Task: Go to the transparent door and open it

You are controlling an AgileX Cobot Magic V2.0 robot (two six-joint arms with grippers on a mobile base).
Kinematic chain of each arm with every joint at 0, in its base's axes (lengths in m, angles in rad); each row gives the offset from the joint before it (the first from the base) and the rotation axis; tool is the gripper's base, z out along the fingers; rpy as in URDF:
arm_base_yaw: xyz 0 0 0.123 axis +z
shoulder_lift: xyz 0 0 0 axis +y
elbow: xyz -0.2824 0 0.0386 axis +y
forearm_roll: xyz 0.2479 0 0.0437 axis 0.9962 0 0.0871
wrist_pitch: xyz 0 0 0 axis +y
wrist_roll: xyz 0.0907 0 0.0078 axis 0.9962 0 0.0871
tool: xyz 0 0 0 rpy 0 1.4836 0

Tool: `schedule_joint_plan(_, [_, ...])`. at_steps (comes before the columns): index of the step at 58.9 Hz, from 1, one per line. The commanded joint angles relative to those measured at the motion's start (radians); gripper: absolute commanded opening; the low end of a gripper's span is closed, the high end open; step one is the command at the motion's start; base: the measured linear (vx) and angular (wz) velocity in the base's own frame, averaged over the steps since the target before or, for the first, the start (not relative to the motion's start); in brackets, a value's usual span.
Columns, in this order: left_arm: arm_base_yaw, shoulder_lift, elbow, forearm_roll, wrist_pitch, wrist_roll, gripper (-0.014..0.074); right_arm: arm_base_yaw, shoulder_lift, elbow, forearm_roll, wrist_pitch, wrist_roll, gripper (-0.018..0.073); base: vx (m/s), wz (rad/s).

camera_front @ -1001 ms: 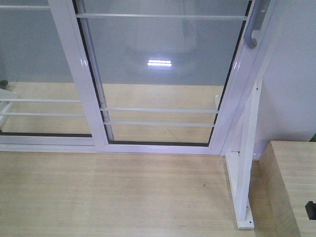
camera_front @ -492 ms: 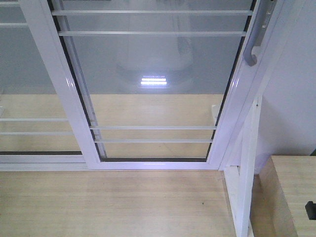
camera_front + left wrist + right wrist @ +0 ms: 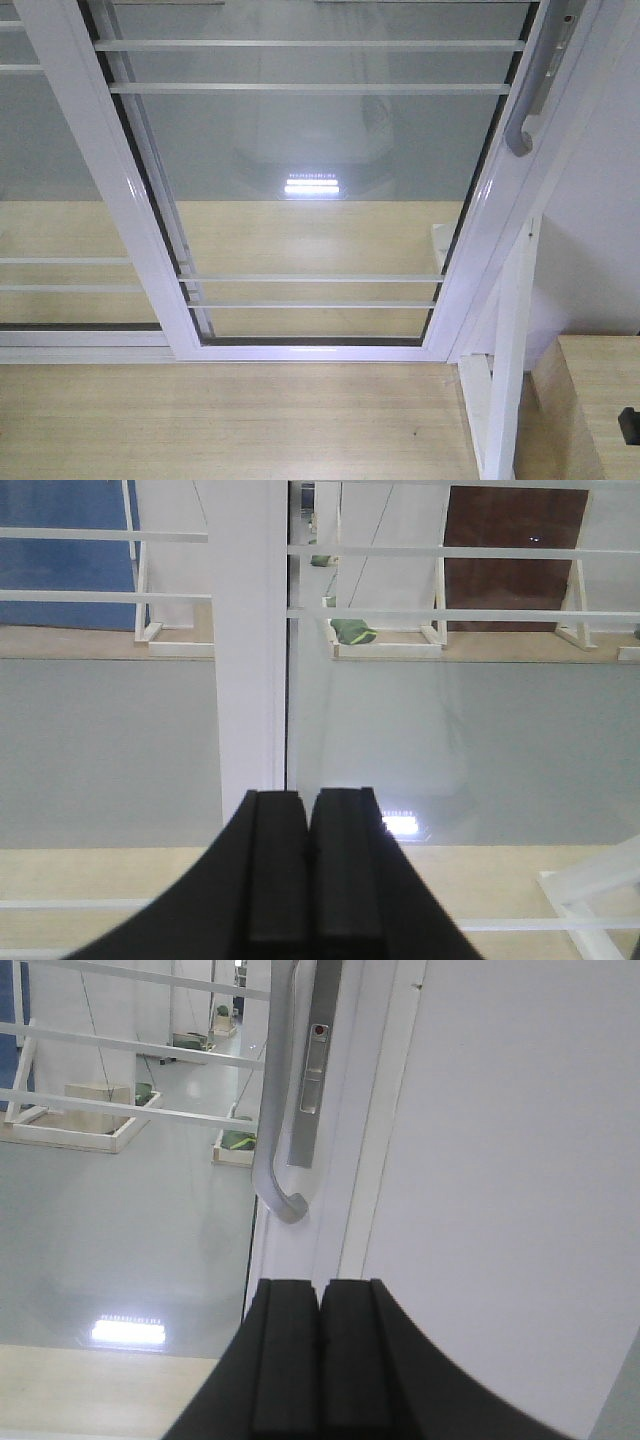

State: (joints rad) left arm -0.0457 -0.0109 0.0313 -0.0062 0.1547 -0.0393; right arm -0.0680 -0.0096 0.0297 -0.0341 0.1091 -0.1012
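Rightward, white post beside transparent door

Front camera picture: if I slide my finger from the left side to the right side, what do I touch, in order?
Glass panel with no handle → white upright → transparent door → grey pull handle → white wall.

One transparent door with one grey handle, four thin bars, and one handle-less panel.
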Motion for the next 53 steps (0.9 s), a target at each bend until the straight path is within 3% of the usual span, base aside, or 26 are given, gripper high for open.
schedule_joint_plan(1, [-0.005, -0.015, 0.016, -0.008, -0.084, 0.000, -0.0003, -0.004, -0.016, 0.005, -0.008, -0.086, -0.010, -0.0006, 0.07, 0.01])
schedule_joint_plan(53, [-0.005, -0.005, 0.014, -0.008, -0.088, 0.000, -0.0003, -0.003, -0.015, 0.005, -0.008, -0.088, -0.010, -0.0006, 0.04, 0.00])
